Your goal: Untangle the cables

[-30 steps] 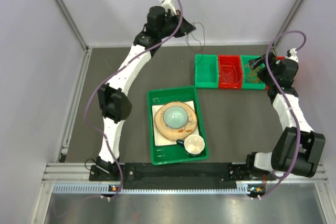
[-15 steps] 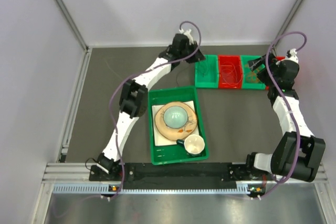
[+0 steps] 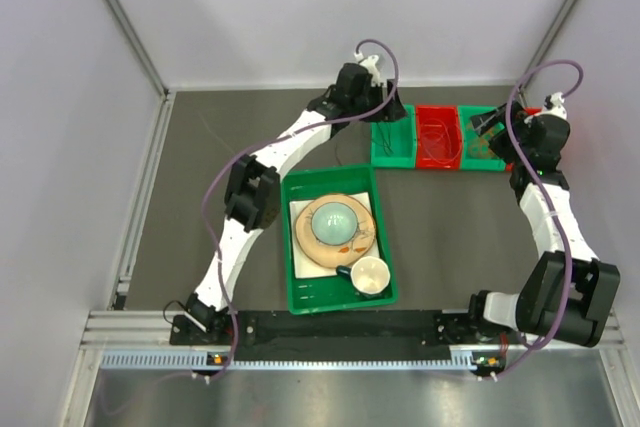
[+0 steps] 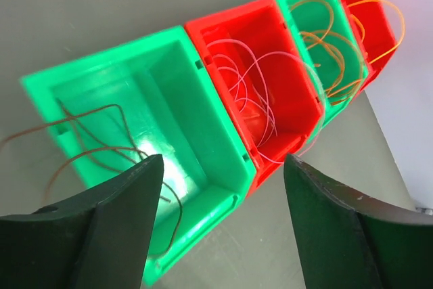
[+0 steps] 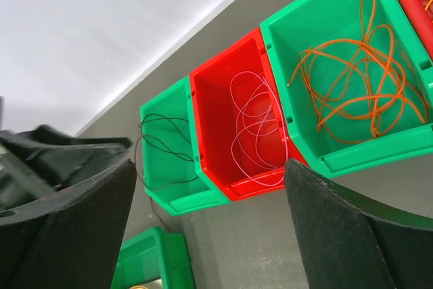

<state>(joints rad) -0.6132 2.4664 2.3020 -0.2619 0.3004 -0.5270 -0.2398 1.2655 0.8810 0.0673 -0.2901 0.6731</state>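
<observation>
Swinging rightward, spread left pincer [image 4: 223, 167] is reaching the bin [image 4: 210, 133]; limp, dark cable [image 4: 108, 149] has just been let go into it.

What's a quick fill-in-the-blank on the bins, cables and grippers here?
1. The left gripper hangs over a ____ bin that holds the dark cable.
2. The pink cable lies in a ____ bin.
3. The green bin without the dark cable holds a cable coloured ____.
4. The jaws of the left gripper and the right gripper both stand ____.
Missing words: green; red; orange; open.
</observation>
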